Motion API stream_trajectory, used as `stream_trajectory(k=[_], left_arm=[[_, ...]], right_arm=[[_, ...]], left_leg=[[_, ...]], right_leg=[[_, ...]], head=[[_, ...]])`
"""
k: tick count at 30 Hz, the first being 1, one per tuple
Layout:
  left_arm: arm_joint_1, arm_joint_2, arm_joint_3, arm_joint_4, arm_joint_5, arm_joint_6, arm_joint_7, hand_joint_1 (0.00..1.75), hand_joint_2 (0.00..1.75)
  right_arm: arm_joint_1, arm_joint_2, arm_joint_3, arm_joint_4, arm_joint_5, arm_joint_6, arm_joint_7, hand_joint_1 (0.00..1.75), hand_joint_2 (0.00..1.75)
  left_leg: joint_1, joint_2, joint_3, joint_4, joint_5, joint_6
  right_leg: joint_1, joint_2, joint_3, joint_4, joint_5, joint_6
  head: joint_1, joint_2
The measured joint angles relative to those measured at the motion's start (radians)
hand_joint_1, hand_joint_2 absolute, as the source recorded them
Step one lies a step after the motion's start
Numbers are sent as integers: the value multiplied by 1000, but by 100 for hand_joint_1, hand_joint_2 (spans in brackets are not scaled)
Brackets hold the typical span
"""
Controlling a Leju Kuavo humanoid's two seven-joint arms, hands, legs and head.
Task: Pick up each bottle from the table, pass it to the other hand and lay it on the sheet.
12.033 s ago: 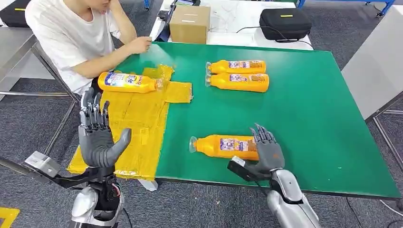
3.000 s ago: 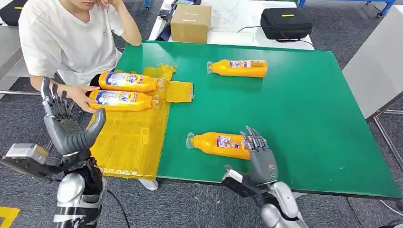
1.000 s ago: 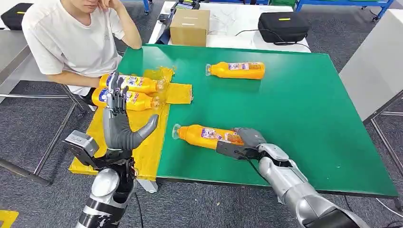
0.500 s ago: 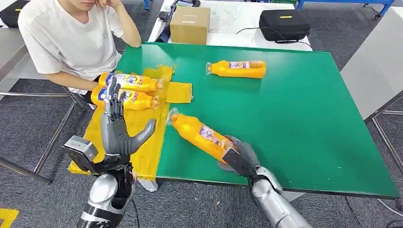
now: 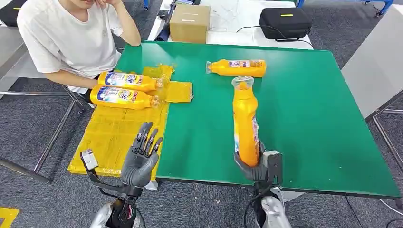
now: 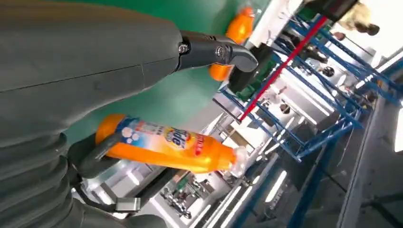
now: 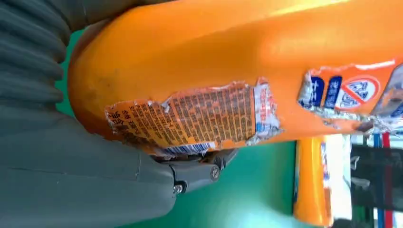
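Note:
My right hand (image 5: 255, 167) grips the base of an orange bottle (image 5: 244, 123) and holds it upright above the green table's (image 5: 313, 118) front edge, cap end up. The right wrist view shows this bottle (image 7: 228, 61) close up with a torn label. My left hand (image 5: 141, 159) is open with its fingers spread, low at the near corner of the yellow sheet (image 5: 119, 133), apart from the held bottle. The left wrist view shows the held bottle (image 6: 166, 145) beyond my left fingers (image 6: 214, 50). Two bottles (image 5: 124, 80) (image 5: 122, 97) lie on the sheet. Another bottle (image 5: 237, 68) lies on the table at the back.
A person (image 5: 66, 38) in a white shirt sits at the table's far left corner, close to the sheet. A cardboard box (image 5: 190, 23) and a black case (image 5: 285, 23) stand on the white table behind. A grey panel (image 5: 375, 61) stands to the right.
My right hand has swung the bottle from a leftward tilt to upright and moved it right. My left hand has dropped lower, toward the table's front edge.

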Motion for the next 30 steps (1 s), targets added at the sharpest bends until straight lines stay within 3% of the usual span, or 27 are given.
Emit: stream_trajectory(k=[9,13,22,30], left_arm=[[8,0,-8,49,1,-7,-3,0,175],[6,3,-20,62,-37,-50,-28,0,175],[-32,10,-48,101,-235,-11,-115,0,175],[-57,10,-73,88,-302,-60,-155,0,175]], right_arm=[[7,16,-3,-9,0,9,0,175,175],[7,14,13,-9,50,67,3,175,175],[21,6,233,-26,238,187,-66,175,175],[2,-8,419,-45,291,185,-70,175,175]], left_leg=[[0,0,0,0,0,0],[0,0,0,0,0,0],[1,0,0,0,0,0],[0,0,0,0,0,0]], right_leg=[[0,0,0,0,0,0],[0,0,0,0,0,0],[1,0,0,0,0,0],[0,0,0,0,0,0]], head=[[0,0],[0,0],[0,0],[0,0]])
